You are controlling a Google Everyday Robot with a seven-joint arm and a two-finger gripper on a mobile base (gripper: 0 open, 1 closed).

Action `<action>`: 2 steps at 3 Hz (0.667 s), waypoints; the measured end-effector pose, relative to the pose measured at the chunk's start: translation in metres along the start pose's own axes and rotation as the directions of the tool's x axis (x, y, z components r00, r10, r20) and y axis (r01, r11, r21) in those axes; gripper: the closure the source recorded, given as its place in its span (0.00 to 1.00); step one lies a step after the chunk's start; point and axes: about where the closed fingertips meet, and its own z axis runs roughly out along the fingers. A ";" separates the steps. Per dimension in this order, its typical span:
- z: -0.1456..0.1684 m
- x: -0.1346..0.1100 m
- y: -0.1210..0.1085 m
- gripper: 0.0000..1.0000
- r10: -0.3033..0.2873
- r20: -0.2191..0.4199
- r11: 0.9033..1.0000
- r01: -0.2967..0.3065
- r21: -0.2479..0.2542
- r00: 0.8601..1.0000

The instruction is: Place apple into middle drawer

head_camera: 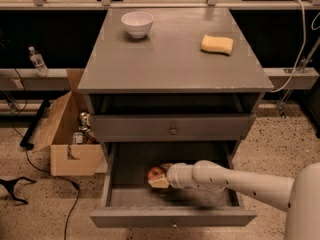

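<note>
The grey cabinet's middle drawer [170, 217] is pulled open at the bottom of the view. The small red apple [155, 173] with yellowish patches is inside the drawer, left of centre, low near the drawer floor. My white arm reaches in from the right, and my gripper [161, 179] is at the apple, its pale fingertips [160, 182] against the apple's lower right side. Whether the apple rests on the drawer floor cannot be told. The drawer above, with a round metal knob [173, 130], is closed.
On the cabinet top [170, 59] stand a white bowl [137, 23] at the back left and a yellow sponge [217, 44] at the back right. A cardboard box [70, 134] with items stands on the floor left of the cabinet. Cables lie on the floor at left.
</note>
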 end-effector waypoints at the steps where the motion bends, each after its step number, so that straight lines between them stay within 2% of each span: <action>1: -0.002 -0.004 -0.002 0.38 -0.009 0.015 1.000 0.009 0.002 1.000; 2: -0.010 -0.007 -0.003 0.15 -0.014 0.049 1.000 0.014 -0.006 0.999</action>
